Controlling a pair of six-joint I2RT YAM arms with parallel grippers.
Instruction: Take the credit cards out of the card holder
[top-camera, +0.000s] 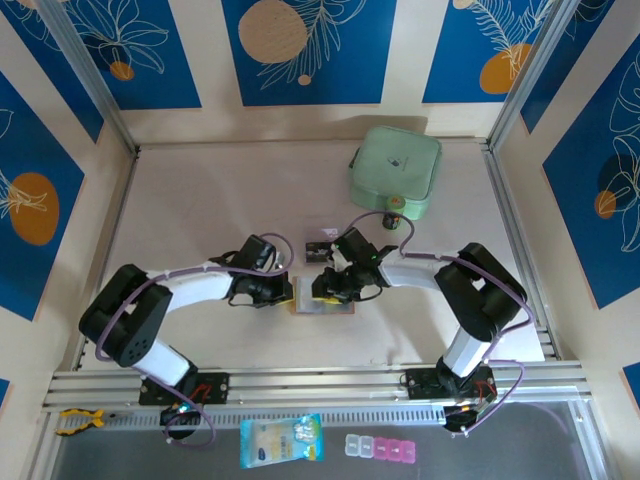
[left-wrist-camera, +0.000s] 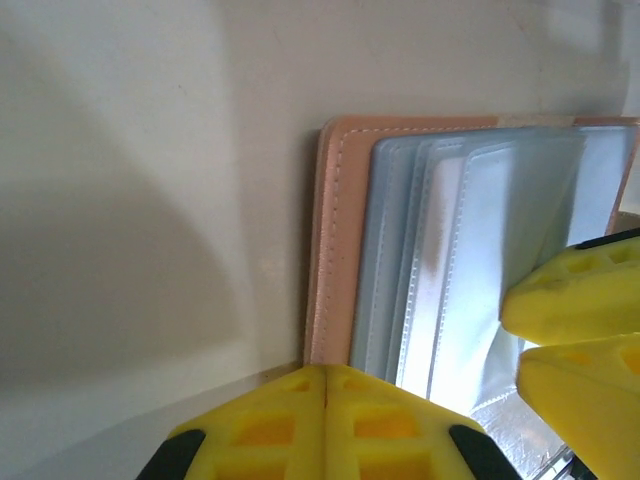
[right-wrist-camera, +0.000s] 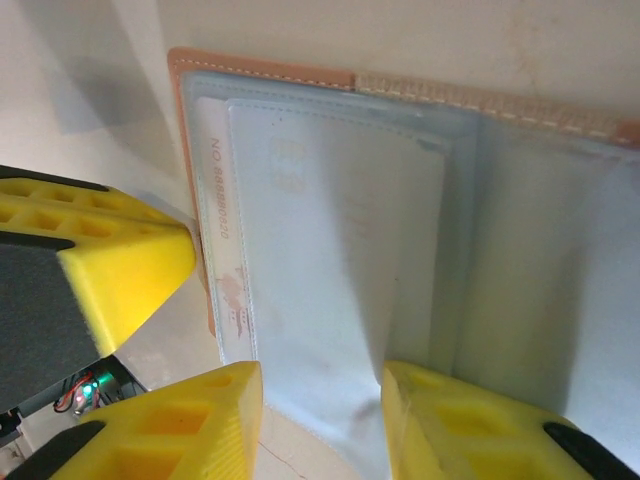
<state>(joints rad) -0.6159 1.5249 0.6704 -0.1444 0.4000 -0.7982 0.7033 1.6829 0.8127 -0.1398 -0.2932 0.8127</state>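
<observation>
Pale tabletop (top-camera: 190, 200) carries the open card holder (right-wrist-camera: 260, 70). Left gripper (left-wrist-camera: 326, 410), closed tight, is at its left edge; right gripper (right-wrist-camera: 320, 410), jaws apart, straddles a sleeve (right-wrist-camera: 330, 300). Closing might pinch only plastic, perhaps missing the credit card (right-wrist-camera: 218, 200).

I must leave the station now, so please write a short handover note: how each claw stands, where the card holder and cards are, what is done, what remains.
Left claw: shut, tips at the edge of the open card holder.
Right claw: open, straddling the edge of a clear sleeve.
Cards: one pale card with a printed number sits in a sleeve; a small dark rectangle, perhaps the other card, lies on the table just beyond the holder.
Done: holder lies open.
Left: pull out the sleeved card, then check the other sleeves.
</observation>
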